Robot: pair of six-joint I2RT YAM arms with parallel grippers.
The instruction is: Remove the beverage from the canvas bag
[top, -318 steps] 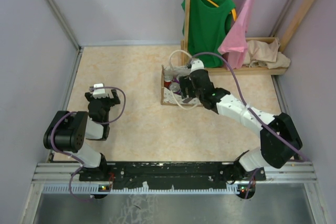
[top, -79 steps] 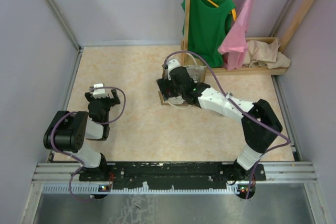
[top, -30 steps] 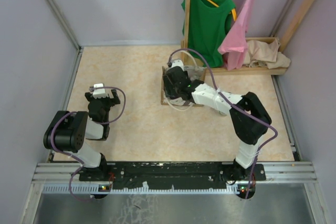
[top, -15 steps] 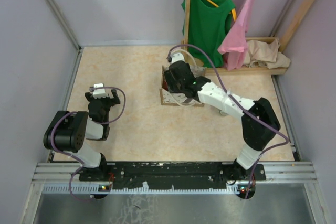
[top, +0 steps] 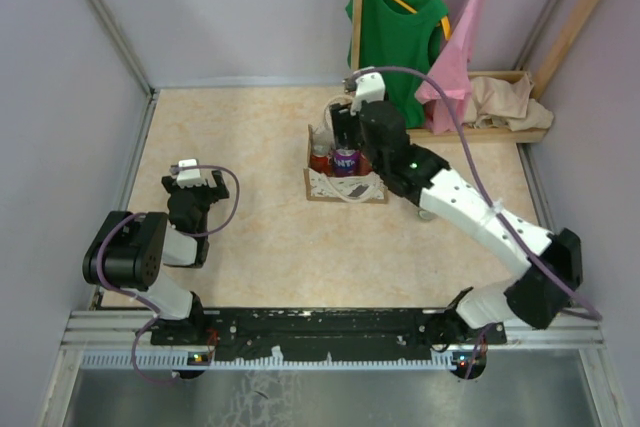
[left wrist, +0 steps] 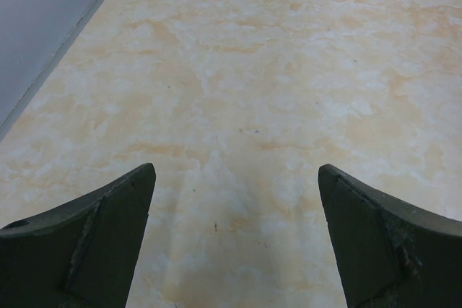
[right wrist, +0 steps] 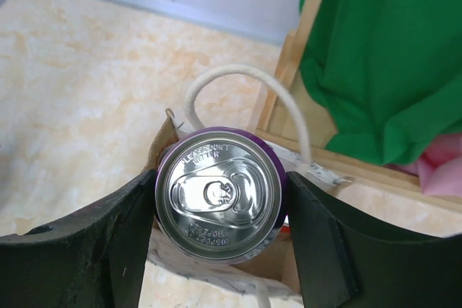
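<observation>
Surface: tan marbled tabletop point(top: 250, 147), lavender walls point(top: 220, 7) on three sides.
Bkgd: wooden rack point(top: 357, 27) at far right w/ green shirt point(top: 395, 37) and pink garment point(top: 455, 57) hanging; plain tan cloth point(top: 510, 97) bunched on rack base.
Canvas bag point(top: 345, 188): sat upright on tabletop just in front of rack, mouth open upward, lace band facing near side. One white loop handle point(right wrist: 216, 73) arched up behind the can in R wrist view, the other lay draped over the front.
Purple can point(right wrist: 220, 192): the beverage. Upright, pull-tab top faced R wrist cam, positioned over the bag's mouth. Couldn't tell if its bottom had cleared the rim.
Red can point(top: 320, 159): a 2nd can, stood inside bag on its left side, beside the purple one.
Right gripper point(right wrist: 222, 203): clamped on purple can, one finger point(right wrist: 108, 257) pressed to each side of the body just below the rim, about half spread. Arm reached out long from base to bag, wrist pointing nearly level over it.
Left gripper point(left wrist: 234, 236): jaws spread wide, nothing between them, only bare tabletop under. Arm was folded back near its base at left, well apart from bag.
</observation>
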